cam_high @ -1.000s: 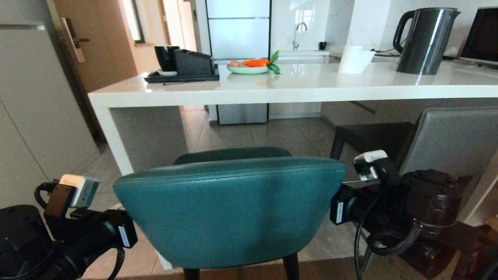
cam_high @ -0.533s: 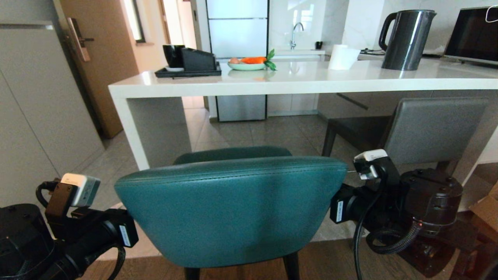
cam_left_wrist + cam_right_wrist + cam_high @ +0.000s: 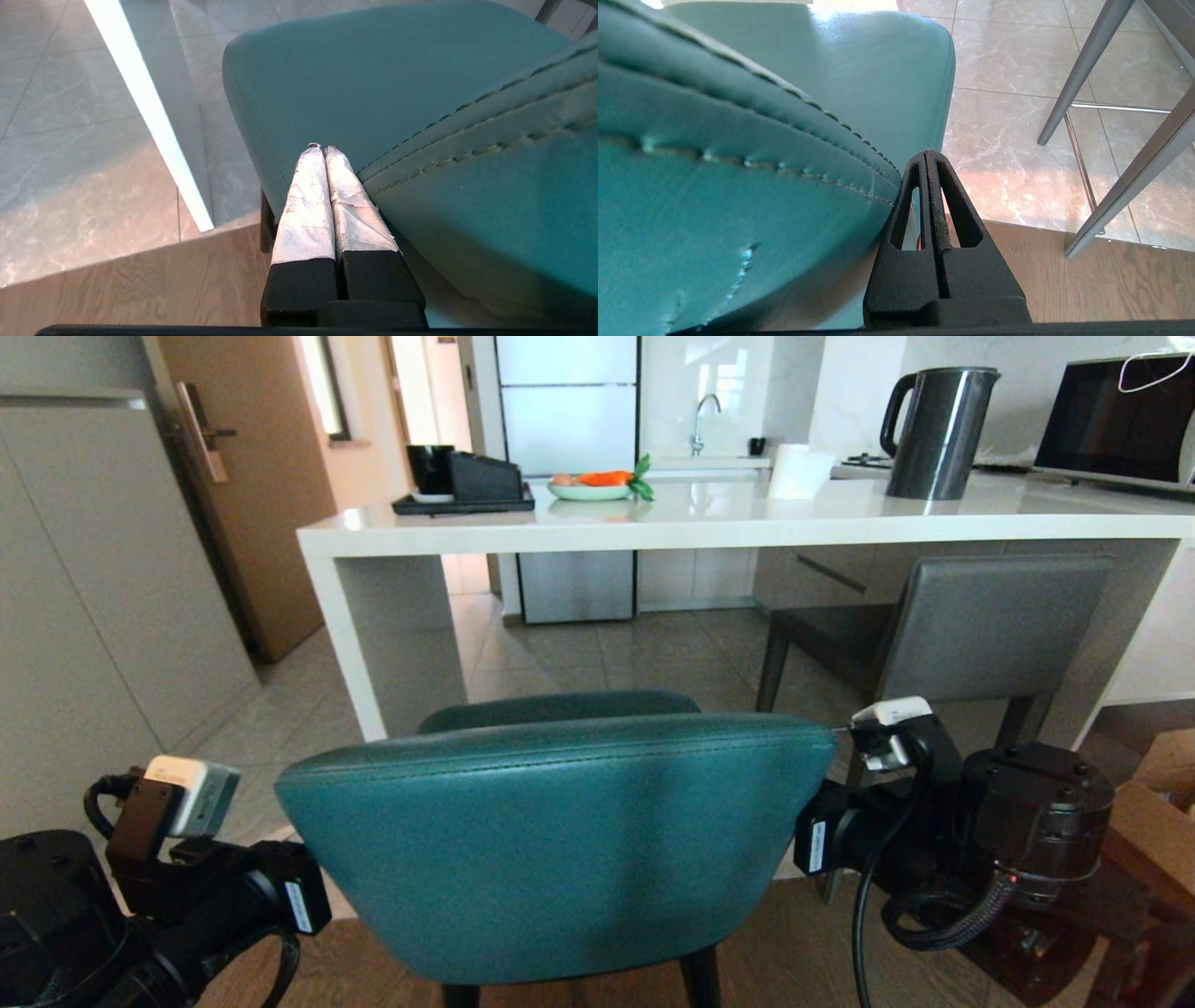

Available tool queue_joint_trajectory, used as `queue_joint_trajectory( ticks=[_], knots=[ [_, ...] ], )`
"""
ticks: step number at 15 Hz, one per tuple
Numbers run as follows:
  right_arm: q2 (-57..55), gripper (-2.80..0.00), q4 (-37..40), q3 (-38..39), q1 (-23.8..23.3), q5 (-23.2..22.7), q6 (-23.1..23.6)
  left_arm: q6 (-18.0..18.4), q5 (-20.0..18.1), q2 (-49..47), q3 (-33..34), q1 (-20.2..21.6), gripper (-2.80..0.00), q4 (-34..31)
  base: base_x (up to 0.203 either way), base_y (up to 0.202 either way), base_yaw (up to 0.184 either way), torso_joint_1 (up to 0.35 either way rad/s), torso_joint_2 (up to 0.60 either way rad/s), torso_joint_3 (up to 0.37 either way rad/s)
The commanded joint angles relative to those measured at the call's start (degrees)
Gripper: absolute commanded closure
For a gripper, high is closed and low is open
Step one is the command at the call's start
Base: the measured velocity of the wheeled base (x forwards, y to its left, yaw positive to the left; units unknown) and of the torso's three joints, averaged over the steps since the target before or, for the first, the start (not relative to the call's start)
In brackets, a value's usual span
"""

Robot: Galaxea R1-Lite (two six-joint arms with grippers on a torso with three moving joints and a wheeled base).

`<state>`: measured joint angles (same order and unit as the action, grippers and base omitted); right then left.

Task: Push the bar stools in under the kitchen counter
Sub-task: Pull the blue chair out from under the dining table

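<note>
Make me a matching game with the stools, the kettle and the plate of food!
Things:
1. teal stool
2. grey stool
3. kettle
4. plate

Places:
A. partly under the counter
B. between the two grippers, out from the counter
C. on the counter, beside the black tray
D. on the counter, near the white paper roll

Pairs: 1-B, 2-A, 3-D, 4-C

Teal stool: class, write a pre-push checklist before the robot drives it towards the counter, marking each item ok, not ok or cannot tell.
1. Left gripper shut, beside the teal stool back: ok.
2. Right gripper shut, at the back's other side: ok.
3. Teal stool under kitchen counter: not ok, it stands out.
4. Grey stool tucked in: ok.
5. Firm contact with the back: cannot tell.
</note>
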<state>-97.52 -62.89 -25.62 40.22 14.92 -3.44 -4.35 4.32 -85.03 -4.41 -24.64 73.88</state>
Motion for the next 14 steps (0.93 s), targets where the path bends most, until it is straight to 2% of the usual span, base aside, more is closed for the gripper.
queue_joint_trajectory(
  ticks=[1, 6, 11, 14],
  knots=[
    [0.4, 0.0, -0.5, -0.2, 0.0, 0.1, 0.0, 0.0, 0.2, 0.2, 0.4, 0.0, 0.0, 0.3, 0.0, 0.0, 0.0, 0.0, 0.0, 0.0],
    [1.2, 0.0, -0.7, 3.2, -0.1, 0.5, -1.4, -0.3, 0.4, 0.2, -0.2, 0.4, 0.0, 0.3, 0.0, 0.0, 0.0, 0.0, 0.0, 0.0],
    [-1.2, 0.0, -0.7, 2.1, -1.3, 0.7, -2.5, -0.5, 0.6, -4.9, -1.3, 0.4, 0.0, 0.4, 0.0, 0.0, 0.0, 0.0, 0.0, 0.0],
    [-4.0, 0.0, -0.7, -1.6, -2.4, 0.5, -3.1, -0.5, 0.6, -6.0, -3.2, 0.2, 0.0, 0.4, 0.0, 0.0, 0.0, 0.0, 0.0, 0.0]
  ],
)
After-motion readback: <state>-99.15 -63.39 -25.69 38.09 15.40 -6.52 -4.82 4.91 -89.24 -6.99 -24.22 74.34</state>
